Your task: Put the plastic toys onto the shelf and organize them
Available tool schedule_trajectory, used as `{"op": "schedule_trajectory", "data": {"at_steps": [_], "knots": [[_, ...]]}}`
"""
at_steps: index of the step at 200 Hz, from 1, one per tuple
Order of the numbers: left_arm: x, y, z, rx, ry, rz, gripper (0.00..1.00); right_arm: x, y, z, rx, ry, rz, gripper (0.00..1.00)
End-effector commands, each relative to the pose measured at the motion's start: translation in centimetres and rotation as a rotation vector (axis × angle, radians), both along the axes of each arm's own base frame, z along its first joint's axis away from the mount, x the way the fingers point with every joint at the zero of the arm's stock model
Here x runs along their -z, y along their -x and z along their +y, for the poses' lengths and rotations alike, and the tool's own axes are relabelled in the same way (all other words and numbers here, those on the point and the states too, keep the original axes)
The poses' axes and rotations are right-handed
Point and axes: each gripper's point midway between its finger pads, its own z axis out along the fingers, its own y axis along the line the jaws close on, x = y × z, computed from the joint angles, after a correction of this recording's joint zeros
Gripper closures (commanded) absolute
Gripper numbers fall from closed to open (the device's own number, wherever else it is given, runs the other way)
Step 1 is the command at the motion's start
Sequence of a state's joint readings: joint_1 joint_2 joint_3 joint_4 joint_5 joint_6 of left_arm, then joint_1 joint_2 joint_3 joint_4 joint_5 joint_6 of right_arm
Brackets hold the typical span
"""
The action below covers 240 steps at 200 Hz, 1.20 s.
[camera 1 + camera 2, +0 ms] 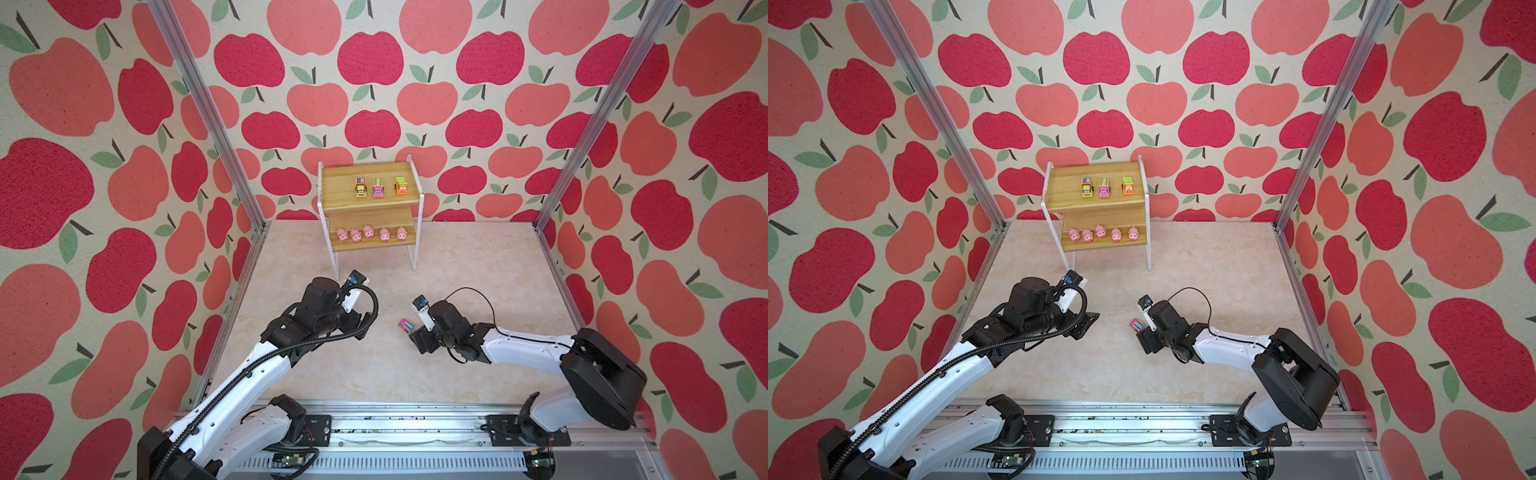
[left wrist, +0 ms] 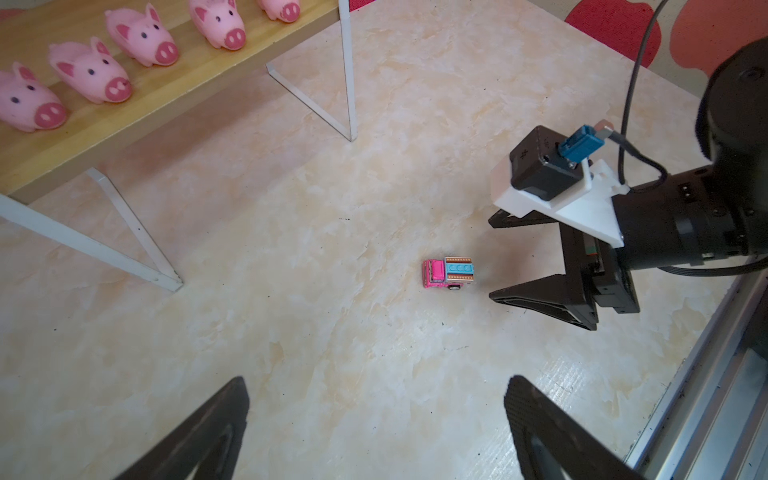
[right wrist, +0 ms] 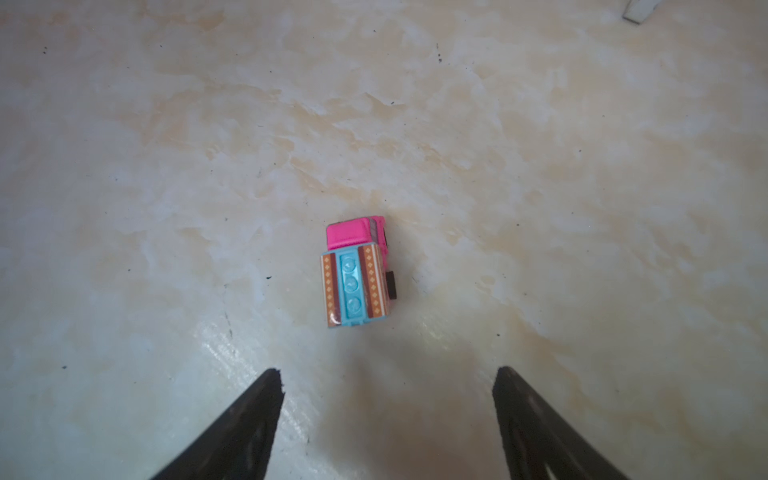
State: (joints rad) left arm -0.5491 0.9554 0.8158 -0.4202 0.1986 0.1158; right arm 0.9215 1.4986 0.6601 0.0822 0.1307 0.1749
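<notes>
The shelf stands at the back wall. Three toy trucks sit in a row on its top board, and several pink pigs line its lower board. A pink truck with a blue and brown back lies alone on the floor, with no gripper touching it. My right gripper is open, its fingertips just short of that truck, nothing between them. My left gripper hangs open and empty over bare floor, to the left of the truck.
White shelf legs stand on the marble-patterned floor near my left arm. Aluminium frame posts mark the back corners, and a metal rail runs along the front edge.
</notes>
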Motion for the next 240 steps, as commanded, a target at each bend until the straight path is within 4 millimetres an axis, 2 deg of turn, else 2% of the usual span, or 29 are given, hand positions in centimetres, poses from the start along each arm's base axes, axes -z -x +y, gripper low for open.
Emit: {"op": "schedule_trajectory", "data": {"at_steps": [1, 23, 44, 102, 147, 151, 172, 211, 240], "knots": [[-0.9, -0.4, -0.9, 0.053, 0.031, -0.033, 0.01, 0.4, -1.3, 0.7, 0.003, 0.042, -0.033, 0.17], [-0.7, -0.6, -1.1, 0.064, 0.031, -0.023, 0.01, 1.7, -1.7, 1.1, -0.002, 0.069, -0.024, 0.17], [-0.6, -0.7, -1.4, 0.082, 0.027, -0.014, 0.01, 2.6, -2.2, 0.6, 0.021, 0.104, -0.034, 0.17], [-0.3, -1.1, -2.7, 0.141, 0.056, -0.039, 0.01, 2.1, -4.4, -2.2, 0.112, 0.085, -0.057, 0.17], [0.4, -1.1, -4.5, 0.186, 0.087, -0.044, 0.01, 1.5, -5.7, -2.0, 0.121, 0.033, -0.046, 0.17], [1.2, -1.2, -4.7, 0.19, 0.078, -0.03, 0.01, 1.3, -5.7, -2.0, 0.119, 0.028, -0.046, 0.17], [2.9, -1.2, -6.3, 0.206, 0.065, -0.033, 0.01, 0.1, -5.5, -2.1, 0.116, -0.001, -0.046, 0.17], [6.8, -1.4, -10.1, 0.254, 0.061, -0.046, 0.03, -2.7, -4.5, -4.4, 0.157, -0.094, -0.043, 0.18], [8.4, -3.4, -11.0, 0.229, 0.08, -0.123, 0.04, -4.9, -3.9, -6.3, 0.197, -0.174, -0.072, 0.19]]}}
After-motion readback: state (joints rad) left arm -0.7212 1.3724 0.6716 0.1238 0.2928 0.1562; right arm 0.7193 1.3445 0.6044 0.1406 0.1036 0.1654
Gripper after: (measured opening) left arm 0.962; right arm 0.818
